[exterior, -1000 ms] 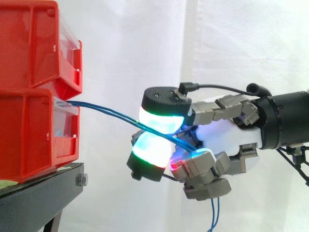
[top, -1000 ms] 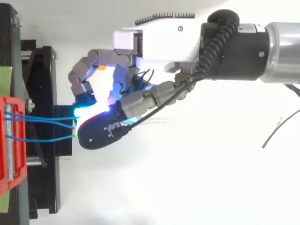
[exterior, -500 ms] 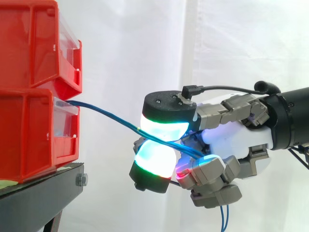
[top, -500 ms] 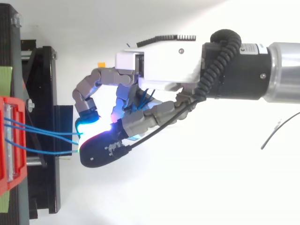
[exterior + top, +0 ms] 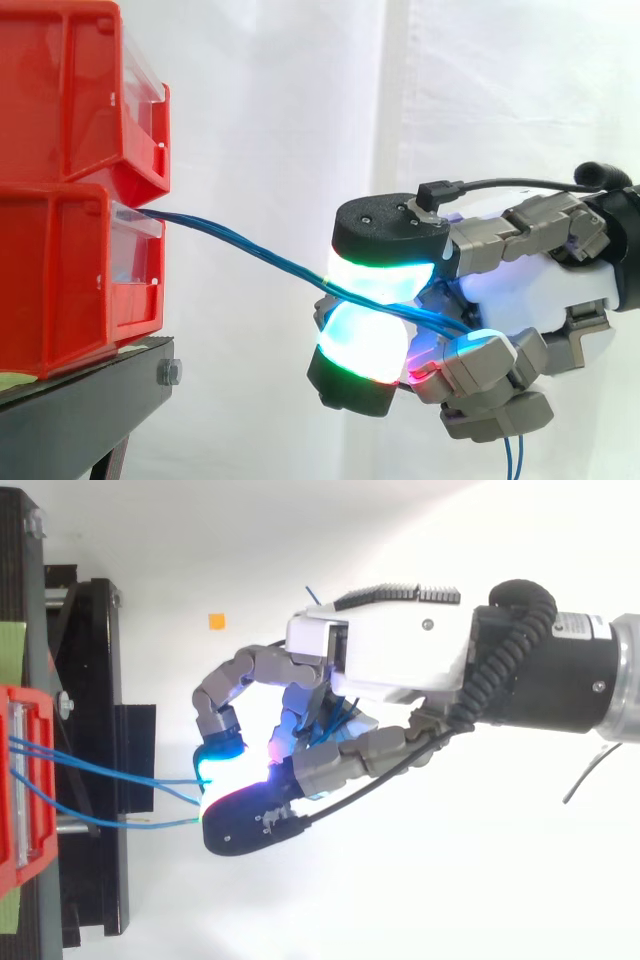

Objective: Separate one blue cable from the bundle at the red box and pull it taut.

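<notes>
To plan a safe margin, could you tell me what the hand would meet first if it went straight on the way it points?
Probably the front edge of the black stand, which juts slightly past the lower red bin; the hand, pinching the blue cables, points leftward at both.

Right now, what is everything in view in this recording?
bins: two, red, stacked on the stand at left
stand: one, black, under the bins
cables: several, blue, running from the lower bin's front to the hand, ends hanging below it
square: one, orange, small, on the white surface in the top view
curtain: one, white, behind everything
hand: one, white and grey, glowing pads pinching the cables, right of the bins
arm: one, black and silver, entering from the right
</notes>
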You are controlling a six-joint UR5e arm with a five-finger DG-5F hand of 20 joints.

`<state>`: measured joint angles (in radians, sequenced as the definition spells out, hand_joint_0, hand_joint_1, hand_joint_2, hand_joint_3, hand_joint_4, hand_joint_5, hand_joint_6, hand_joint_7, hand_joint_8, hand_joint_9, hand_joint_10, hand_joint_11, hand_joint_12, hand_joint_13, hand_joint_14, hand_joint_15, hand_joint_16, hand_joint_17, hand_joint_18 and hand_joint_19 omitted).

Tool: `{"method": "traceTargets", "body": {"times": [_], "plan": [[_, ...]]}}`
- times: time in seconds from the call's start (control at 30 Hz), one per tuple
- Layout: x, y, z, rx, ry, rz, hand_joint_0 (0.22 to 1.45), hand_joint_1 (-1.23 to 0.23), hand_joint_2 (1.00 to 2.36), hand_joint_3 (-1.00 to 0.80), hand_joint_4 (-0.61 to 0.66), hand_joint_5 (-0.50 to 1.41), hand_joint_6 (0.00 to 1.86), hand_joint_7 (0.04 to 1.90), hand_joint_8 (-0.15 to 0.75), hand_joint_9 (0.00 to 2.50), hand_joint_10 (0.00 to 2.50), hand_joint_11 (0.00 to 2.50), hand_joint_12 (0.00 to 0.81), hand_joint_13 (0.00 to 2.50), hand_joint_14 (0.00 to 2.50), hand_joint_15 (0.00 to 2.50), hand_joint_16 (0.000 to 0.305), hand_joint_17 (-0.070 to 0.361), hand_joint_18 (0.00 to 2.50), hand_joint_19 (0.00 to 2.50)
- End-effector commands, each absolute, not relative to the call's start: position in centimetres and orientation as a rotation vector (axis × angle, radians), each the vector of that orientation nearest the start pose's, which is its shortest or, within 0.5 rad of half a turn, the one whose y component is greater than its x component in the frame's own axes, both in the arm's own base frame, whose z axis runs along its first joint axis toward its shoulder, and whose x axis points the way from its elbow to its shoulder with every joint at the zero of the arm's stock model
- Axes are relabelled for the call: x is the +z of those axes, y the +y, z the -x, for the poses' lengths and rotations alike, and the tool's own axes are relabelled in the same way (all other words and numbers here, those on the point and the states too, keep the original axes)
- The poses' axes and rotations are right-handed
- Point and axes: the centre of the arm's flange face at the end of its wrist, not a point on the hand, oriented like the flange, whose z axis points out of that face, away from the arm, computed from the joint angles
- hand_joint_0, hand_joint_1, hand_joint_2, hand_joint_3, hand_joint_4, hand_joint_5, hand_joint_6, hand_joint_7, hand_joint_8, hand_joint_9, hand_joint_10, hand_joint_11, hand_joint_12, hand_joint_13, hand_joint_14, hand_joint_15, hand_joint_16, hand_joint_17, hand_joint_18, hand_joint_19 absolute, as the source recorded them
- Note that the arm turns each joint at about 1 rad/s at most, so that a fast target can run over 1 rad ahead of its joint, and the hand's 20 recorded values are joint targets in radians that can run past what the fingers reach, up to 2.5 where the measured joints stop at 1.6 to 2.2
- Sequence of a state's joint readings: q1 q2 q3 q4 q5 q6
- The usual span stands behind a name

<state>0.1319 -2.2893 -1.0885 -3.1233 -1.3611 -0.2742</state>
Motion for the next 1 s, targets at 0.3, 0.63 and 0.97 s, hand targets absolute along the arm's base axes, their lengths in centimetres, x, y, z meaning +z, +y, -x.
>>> {"method": "traceTargets", "body": {"times": [0.3, 0.63, 0.97], "plan": [[28.2, -5.3, -76.0, 0.894, 1.369, -1.115, 0.68, -0.87, 1.02, -0.11, -0.04, -0.17, 0.90, 1.27, 0.284, 1.28, 0.01, 1.74, 0.365, 0.93, 1.27, 1.67, 0.038, 0.086, 1.04, 1.63], [29.4, -5.8, -77.0, 0.927, 1.293, -1.083, 0.71, -0.91, 1.02, -0.18, -0.03, -0.17, 0.90, 1.25, 0.281, 1.27, 0.01, 1.73, 0.366, 0.93, 1.26, 1.68, 0.039, 0.088, 1.04, 1.62], [29.3, -5.8, -76.9, 0.925, 1.296, -1.087, 0.73, -0.93, 1.02, -0.26, -0.03, -0.18, 0.90, 1.26, 0.284, 1.26, 0.01, 1.74, 0.362, 0.92, 1.24, 1.72, 0.040, 0.090, 1.03, 1.62]]}}
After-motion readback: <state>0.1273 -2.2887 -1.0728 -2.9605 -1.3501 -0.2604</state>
